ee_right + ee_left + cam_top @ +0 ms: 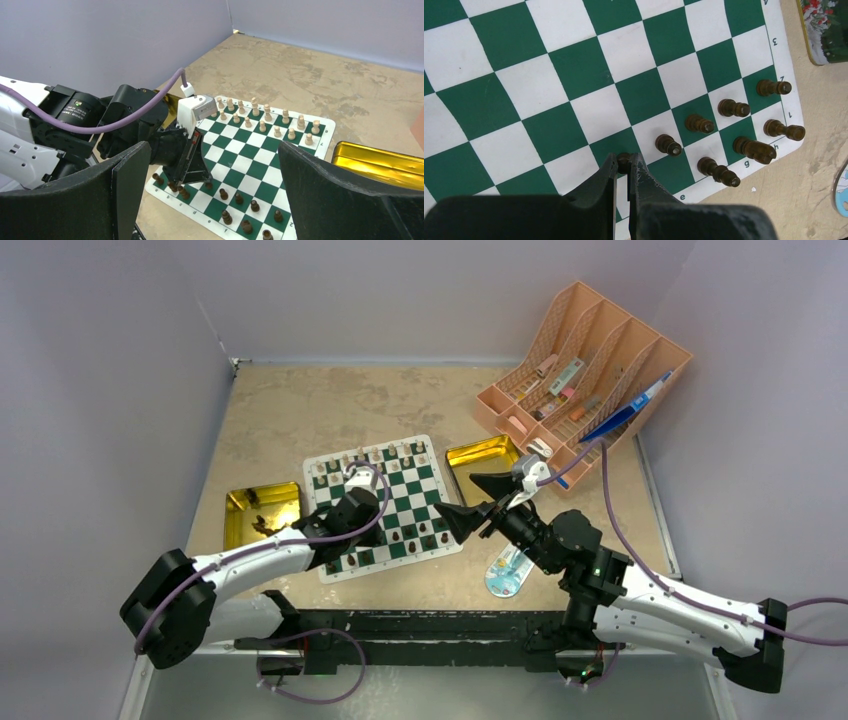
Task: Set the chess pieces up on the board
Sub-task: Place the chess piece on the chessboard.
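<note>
The green-and-white board [418,486] lies mid-table. Light pieces [385,455] fill its far two rows. Several dark pieces [699,123] stand in the near rows, toward the right corner, with more at the left near corner [176,189]. My left gripper [625,165] is shut on a dark pawn [624,160] and holds it low over a green square in the second row from the near edge. It also shows in the right wrist view [206,177]. My right gripper [475,502] is wide open and empty, hovering off the board's right side; its fingers [125,190] frame the board [250,160].
A gold tin [262,512] sits left of the board and another [485,455] right of it. An orange rack [585,370] with pens stands at the back right. A pale blue oval item [507,575] lies near the board's near right corner. Walls close in the table.
</note>
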